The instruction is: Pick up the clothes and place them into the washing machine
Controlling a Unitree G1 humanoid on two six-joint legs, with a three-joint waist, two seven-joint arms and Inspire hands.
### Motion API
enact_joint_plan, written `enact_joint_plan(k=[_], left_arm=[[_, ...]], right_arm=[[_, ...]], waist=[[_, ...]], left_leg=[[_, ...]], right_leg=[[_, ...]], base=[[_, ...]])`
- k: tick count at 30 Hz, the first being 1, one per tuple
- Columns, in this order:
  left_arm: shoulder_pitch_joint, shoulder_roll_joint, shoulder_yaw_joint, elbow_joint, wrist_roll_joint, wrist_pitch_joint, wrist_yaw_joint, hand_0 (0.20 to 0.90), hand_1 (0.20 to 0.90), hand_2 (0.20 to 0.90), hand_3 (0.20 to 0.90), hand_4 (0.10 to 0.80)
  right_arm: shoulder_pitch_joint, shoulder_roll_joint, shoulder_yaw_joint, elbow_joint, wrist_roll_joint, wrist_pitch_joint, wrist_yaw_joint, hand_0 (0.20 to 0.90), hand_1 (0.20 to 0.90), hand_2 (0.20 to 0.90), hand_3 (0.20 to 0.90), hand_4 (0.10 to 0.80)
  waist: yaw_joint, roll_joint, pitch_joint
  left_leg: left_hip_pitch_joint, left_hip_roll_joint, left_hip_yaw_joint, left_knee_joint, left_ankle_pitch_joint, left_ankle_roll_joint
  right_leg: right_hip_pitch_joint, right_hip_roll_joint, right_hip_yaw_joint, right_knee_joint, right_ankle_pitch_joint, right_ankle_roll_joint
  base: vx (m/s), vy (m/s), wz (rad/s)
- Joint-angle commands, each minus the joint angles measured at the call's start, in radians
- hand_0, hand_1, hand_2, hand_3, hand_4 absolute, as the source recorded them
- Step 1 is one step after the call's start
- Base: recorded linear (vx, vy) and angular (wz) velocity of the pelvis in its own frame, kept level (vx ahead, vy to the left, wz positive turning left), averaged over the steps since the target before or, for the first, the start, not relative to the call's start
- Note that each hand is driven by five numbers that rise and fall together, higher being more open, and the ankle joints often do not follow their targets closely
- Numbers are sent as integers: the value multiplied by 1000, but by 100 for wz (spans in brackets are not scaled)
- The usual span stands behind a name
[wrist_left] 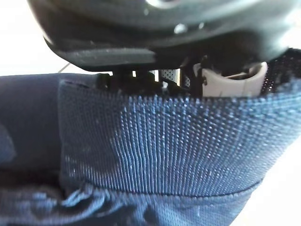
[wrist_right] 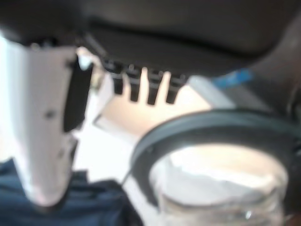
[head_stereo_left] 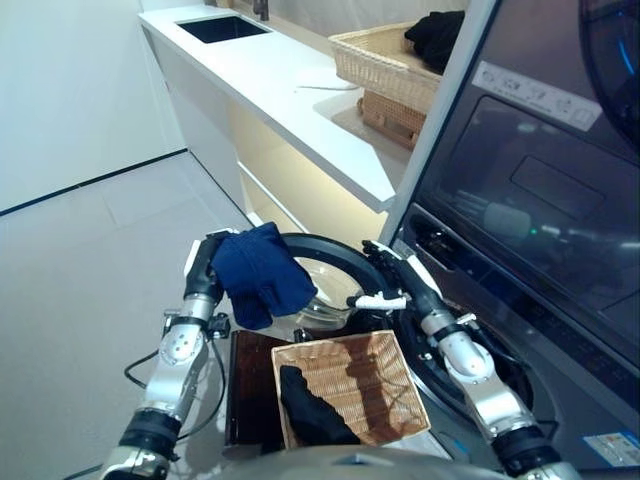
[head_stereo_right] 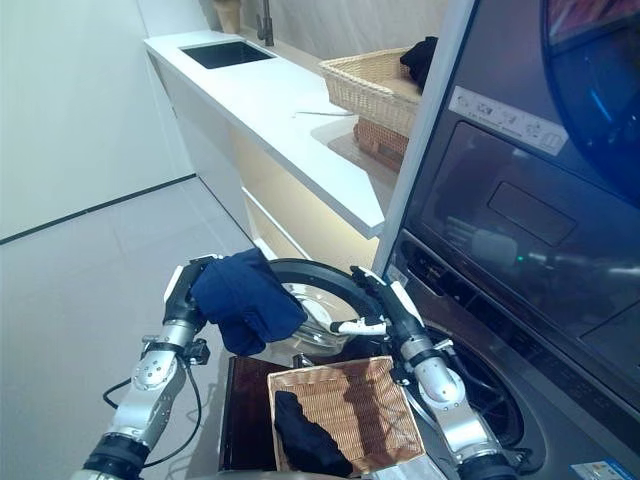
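Left hand: my left hand (head_stereo_left: 203,268) is raised beside the open door, its fingers curled into a navy cloth (head_stereo_left: 262,274); in the wrist view the ribbed knit (wrist_left: 160,150) lies right across the fingers, so I judge the grip firm.
Right hand: my right hand (head_stereo_left: 398,280) holds nothing, fingers straight and loose, white-covered thumb (head_stereo_left: 380,301) pointing toward the cloth, hovering over the door's rim.
Cloth place: it hangs in the air above the round glass door (head_stereo_left: 325,300), which is swung down and open, between my two hands and just beyond the far edge of the wicker basket (head_stereo_left: 385,400).
More laundry: one dark piece (head_stereo_left: 310,408) lies in the basket's left half, not yet picked; another basket (head_stereo_left: 385,62) with a dark garment (head_stereo_left: 437,37) sits on the counter (head_stereo_left: 290,95) by its right end.
Step in hand: I read this as the carry to the washer (head_stereo_left: 530,210); the drum mouth itself I cannot make out from here, it seems to lie past my right forearm.
Doing it well: I would keep the cloth high enough to clear the door's rim, take it over with my right hand, swing it right toward the opening, and let go only once the bundle is well inside so no tail drapes over the rim.
Cloth axis: bunched, its long axis running from the grip down and toward the basket, loose lower end drooping at the door glass.
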Motion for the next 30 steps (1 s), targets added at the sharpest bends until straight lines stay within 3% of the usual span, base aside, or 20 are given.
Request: enact_joint_plan(k=[1,22,30], left_arm=[[-184,-7,-26,-4,-43,-125,-38,200,200,200,200,300],[-273,-79,-181,48,-259,-115,-177,200,200,200,200,300],[-284,-96,-207,52,-329,-109,-215,200,200,200,200,300]], right_arm=[[-139,8,-3,10,81,-116,0,900,900,900,900,800],[-310,143,189,273,370,-75,116,900,900,900,900,800],[-358,172,236,311,387,-65,127,900,900,900,900,800]], waist=[[24,-6,-67],[38,-3,-73],[43,-5,-72]], left_leg=[[51,-28,-7,5,-95,-42],[53,-27,-7,-2,-92,-47],[49,-26,-7,-3,-91,-49]], right_leg=[[7,26,3,19,-38,18],[14,25,-4,9,-34,17],[10,24,-3,9,-33,17]], base=[[0,0,0],[1,-1,0],[0,0,0]])
